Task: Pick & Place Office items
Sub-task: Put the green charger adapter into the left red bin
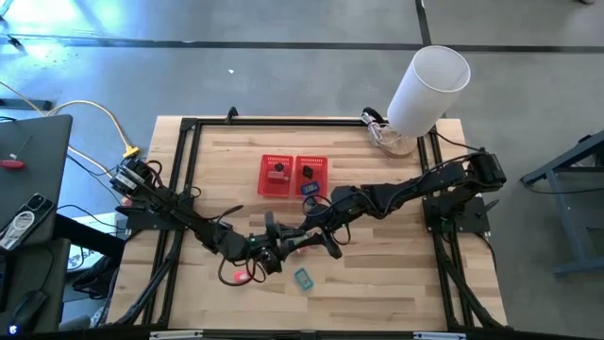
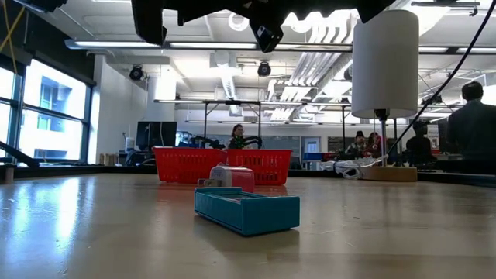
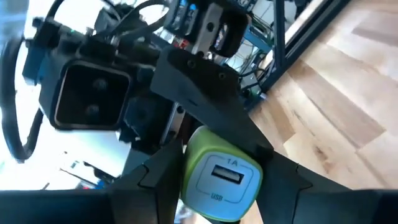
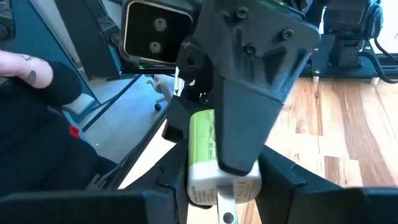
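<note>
A green-and-white USB charger [image 3: 221, 180] is held up over the table's near middle, where both grippers meet. My right gripper [image 1: 300, 242] is shut on it, and my left gripper is opening. In the right wrist view the charger [image 4: 202, 146] shows a metal prong at its white end. A teal box [image 2: 246, 209] lies flat on the near table, with a pale pink item [image 2: 232, 177] behind it. A red-pink item [image 1: 238, 276] lies to the left of the teal box [image 1: 302, 278]. Black [image 1: 276, 171] and dark blue [image 1: 310, 188] items lie in the red basket [image 1: 293, 159]. My left gripper has the charger's green body [image 3: 193, 158] between its two fingers [image 3: 152, 186], one on each side, with the USB port facing its camera. The charger is lifted clear of the table. My right gripper's fingers [image 4: 283, 180] stand on either side of the charger's white prong end [image 4: 245, 186] and seem to touch it. The left gripper's finger lies across part of the charger and hides the far side.
The red two-compartment mesh basket [image 2: 223, 164] stands at the far middle of the table. A big white cylinder [image 1: 429, 87] stands on a lamp base at the far right corner. Black frame rails run along the table's left and right. People sit in the room beyond.
</note>
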